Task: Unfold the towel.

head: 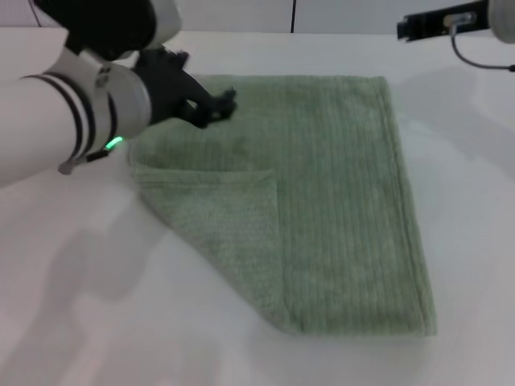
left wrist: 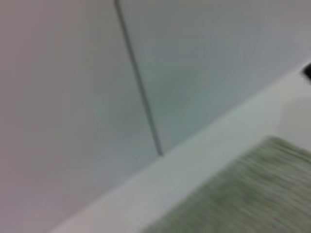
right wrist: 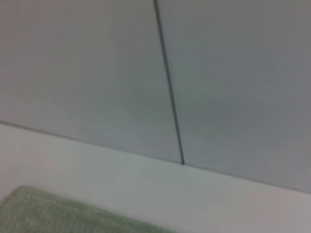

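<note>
The pale green towel (head: 338, 201) lies flat on the white table (head: 96, 305). Its near-left part is folded over on top of the rest, with the flap's edge running across at about a third of the towel's depth. My left gripper (head: 211, 108), black, hovers well above the towel's far-left corner. My right gripper (head: 426, 26) is held high at the far right, off the towel. A strip of the towel (left wrist: 252, 194) shows in the left wrist view, and one corner of the towel (right wrist: 48, 211) in the right wrist view.
A grey panelled wall (right wrist: 97, 73) with a dark vertical seam (left wrist: 138, 82) rises behind the table's far edge. White tabletop surrounds the towel on all sides.
</note>
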